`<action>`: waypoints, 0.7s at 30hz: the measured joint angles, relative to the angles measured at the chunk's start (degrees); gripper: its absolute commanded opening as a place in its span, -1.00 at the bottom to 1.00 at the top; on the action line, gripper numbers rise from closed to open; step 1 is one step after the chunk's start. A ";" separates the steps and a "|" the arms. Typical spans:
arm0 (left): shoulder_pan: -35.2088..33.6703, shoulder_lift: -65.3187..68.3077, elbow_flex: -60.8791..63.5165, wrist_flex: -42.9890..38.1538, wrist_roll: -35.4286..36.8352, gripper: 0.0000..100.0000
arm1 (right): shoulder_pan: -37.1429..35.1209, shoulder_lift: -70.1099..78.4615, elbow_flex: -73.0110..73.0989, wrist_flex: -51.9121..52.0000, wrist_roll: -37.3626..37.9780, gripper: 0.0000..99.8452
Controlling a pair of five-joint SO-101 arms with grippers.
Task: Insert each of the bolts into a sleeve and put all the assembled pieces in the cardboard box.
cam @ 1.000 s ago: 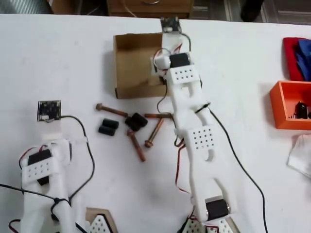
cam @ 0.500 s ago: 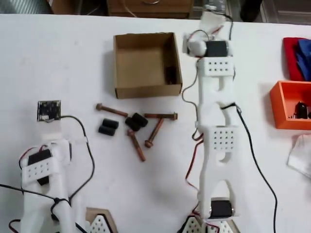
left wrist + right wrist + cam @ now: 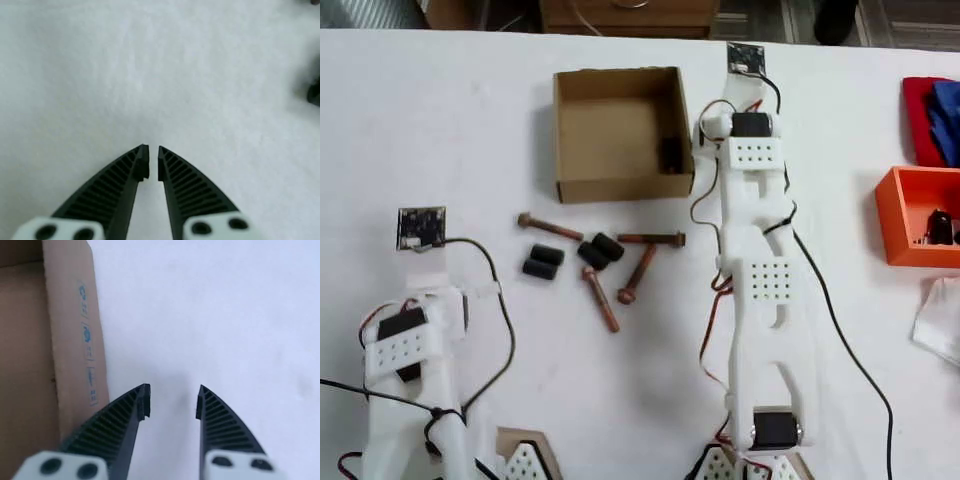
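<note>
The cardboard box (image 3: 610, 125) stands open at the table's back, with one dark assembled piece (image 3: 670, 153) against its right inner wall. In front of it lie several rusty bolts (image 3: 638, 272) and black sleeves (image 3: 542, 261), with another sleeve (image 3: 601, 249) among the bolts. My right arm (image 3: 752, 160) stretches along the box's right side. Its gripper (image 3: 172, 401) is open and empty over bare table, beside the box's outer wall (image 3: 75, 350). My left arm (image 3: 405, 340) is at the near left, its gripper (image 3: 152, 162) shut on nothing above the white table.
An orange bin (image 3: 905, 215) sits at the right edge, with red and blue cloth (image 3: 932, 115) behind it and a white cloth (image 3: 940, 320) in front. Cables trail beside both arms. A dark object (image 3: 315, 92) shows at the left wrist view's edge.
My right arm swung from over the box's right part to the table right of it, then drew back a little. The dark piece now lies uncovered in the box. The left arm kept still.
</note>
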 measured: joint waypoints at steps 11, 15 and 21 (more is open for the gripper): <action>0.00 0.00 0.00 0.00 0.00 -0.88 | -0.88 -0.09 -0.18 2.73 -0.18 -0.71; 0.00 0.00 0.00 0.00 0.00 -0.88 | -0.88 -0.09 -0.18 3.25 -0.18 -0.71; 0.00 0.00 0.00 0.00 0.00 -0.88 | -0.97 -0.09 -0.18 4.22 -0.18 -0.71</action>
